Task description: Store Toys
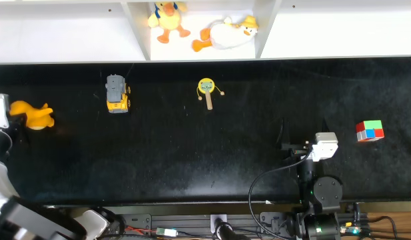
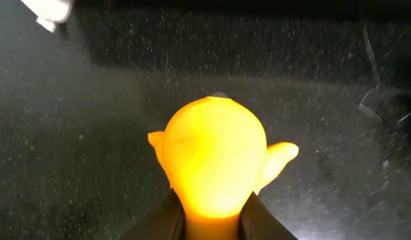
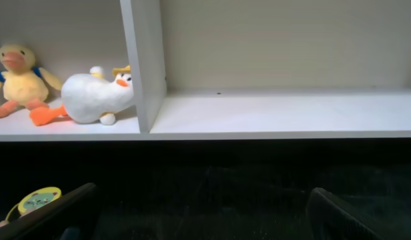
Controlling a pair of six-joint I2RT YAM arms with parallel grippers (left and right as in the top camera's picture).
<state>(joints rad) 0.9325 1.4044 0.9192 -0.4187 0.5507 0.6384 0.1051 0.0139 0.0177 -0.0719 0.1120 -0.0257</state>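
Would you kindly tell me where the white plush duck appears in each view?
Top view: white duck lying in the middle shelf compartment.
Right wrist view: at left, beside the divider.
Left wrist view: aimed at the orange toy instead.
Shared landmark: the yellow duck beside it.

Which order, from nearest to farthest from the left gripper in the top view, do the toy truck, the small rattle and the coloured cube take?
Measured from the left gripper, at the far left, holding the orange toy:
1. The toy truck, left of the middle.
2. The small rattle, near the middle.
3. The coloured cube, at the far right.
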